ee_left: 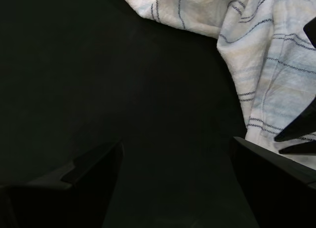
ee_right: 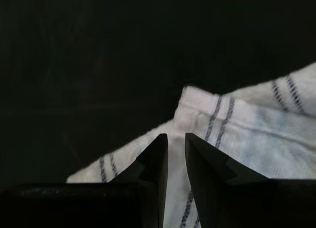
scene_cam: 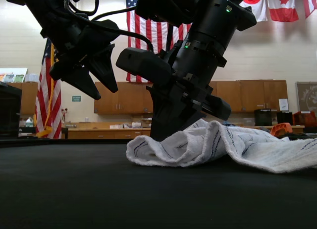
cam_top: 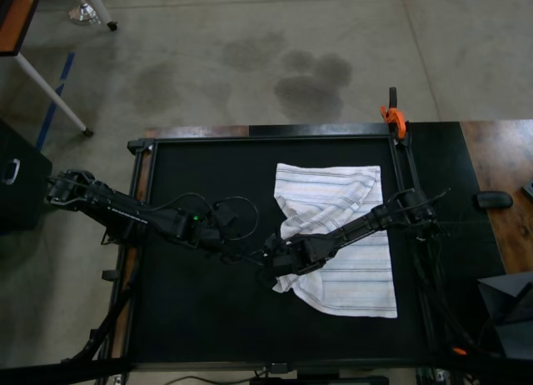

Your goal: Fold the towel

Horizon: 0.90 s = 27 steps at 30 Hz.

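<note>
The right gripper is filling the near edge of its wrist view, fingers nearly pressed together and pinching a hemmed corner of the towel, which is lying rumpled on the right half of the black mat in the top view. To fold cleanly, I would lift that corner slightly and sweep it across while the left gripper, hanging spread and empty beside the cloth, is pinning or catching the other edge. Only the exterior view is showing the bunched, raised fold under the right gripper.

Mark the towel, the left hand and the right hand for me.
towel (cam_top: 354,272): top view, flat striped part nearest the camera.
left hand (ee_left: 175,154): left wrist view, midway between its open fingertips, over the black mat.
right hand (ee_right: 176,137): right wrist view, between tips shut on the towel edge.
</note>
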Each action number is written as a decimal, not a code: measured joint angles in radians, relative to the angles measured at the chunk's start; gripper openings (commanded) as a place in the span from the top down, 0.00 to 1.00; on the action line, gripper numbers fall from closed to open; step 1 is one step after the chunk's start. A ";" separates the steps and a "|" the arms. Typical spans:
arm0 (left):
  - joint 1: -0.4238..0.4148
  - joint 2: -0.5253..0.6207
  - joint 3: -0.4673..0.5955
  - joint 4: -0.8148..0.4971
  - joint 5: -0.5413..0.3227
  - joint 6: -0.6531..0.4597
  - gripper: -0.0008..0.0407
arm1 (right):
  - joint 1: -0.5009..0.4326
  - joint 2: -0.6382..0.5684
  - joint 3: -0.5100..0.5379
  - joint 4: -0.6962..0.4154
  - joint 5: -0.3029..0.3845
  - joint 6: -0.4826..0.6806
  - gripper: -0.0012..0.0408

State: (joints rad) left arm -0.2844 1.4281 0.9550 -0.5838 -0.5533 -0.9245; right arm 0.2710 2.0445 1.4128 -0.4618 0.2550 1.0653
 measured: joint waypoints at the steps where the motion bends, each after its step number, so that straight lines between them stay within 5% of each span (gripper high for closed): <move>1: 0.000 0.000 0.000 0.000 0.000 0.000 0.26 | 0.000 0.000 0.000 -0.001 -0.007 0.000 0.84; 10: 0.000 0.000 0.000 0.000 0.000 0.000 0.26 | 0.001 0.002 -0.001 -0.003 -0.015 0.005 0.80; 21: 0.000 0.000 0.000 0.000 -0.001 0.000 0.26 | 0.001 0.025 -0.001 -0.006 -0.020 0.015 0.99; 27: 0.000 0.000 0.000 0.001 0.000 0.000 0.26 | 0.001 0.021 0.006 -0.008 -0.021 0.008 0.94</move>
State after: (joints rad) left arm -0.2844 1.4281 0.9550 -0.5831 -0.5533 -0.9245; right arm 0.2718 2.0651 1.4185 -0.4702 0.2340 1.0737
